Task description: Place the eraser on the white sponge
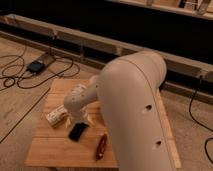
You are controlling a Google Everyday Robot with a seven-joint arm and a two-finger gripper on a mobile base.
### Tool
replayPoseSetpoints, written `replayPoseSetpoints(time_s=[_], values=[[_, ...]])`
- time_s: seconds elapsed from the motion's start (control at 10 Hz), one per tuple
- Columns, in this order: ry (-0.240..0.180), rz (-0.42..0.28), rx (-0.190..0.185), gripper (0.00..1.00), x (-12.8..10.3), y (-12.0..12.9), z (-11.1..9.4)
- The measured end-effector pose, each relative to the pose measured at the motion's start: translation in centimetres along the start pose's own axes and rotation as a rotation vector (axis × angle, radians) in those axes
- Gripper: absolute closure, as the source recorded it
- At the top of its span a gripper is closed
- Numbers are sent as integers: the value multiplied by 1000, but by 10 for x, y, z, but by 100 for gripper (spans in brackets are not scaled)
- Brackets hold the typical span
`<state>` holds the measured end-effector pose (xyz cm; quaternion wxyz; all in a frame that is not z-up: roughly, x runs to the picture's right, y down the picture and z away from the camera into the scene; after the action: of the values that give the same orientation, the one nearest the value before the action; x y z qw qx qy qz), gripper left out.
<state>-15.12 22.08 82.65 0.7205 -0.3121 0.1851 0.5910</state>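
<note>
Eraser (77, 132), black and flat, is seen lying on the wooden table (45, 150), directly under the gripper (80, 119), which is held low over its far end. It is not gripped. A white oblong object (56, 116) is set just left of it, and a dark red elongated object (101, 146) lies nearby at the right. Cables (20, 75) are strewn across the floor beyond.

The desk (47, 150) is light brown wood with thin lines. The eraser (77, 132) is plain black. The gripper (81, 122) is creamy white, like the big arm (132, 110), and sits just above the eraser. A long thing (101, 146) is dark red. The bottle (56, 116) is white with dark marks. The cables (20, 75) are black on a tan floor (15, 115).
</note>
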Motion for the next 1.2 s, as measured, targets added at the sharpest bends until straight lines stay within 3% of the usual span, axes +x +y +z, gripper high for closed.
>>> replayPoseSetpoints(time_s=[0.5, 0.6, 1.1, 1.2], values=[[51, 14, -1, 21, 6, 4, 8], [58, 16, -4, 27, 7, 5, 9], [75, 24, -11, 76, 3, 2, 13], [70, 24, -14, 81, 1, -2, 10]])
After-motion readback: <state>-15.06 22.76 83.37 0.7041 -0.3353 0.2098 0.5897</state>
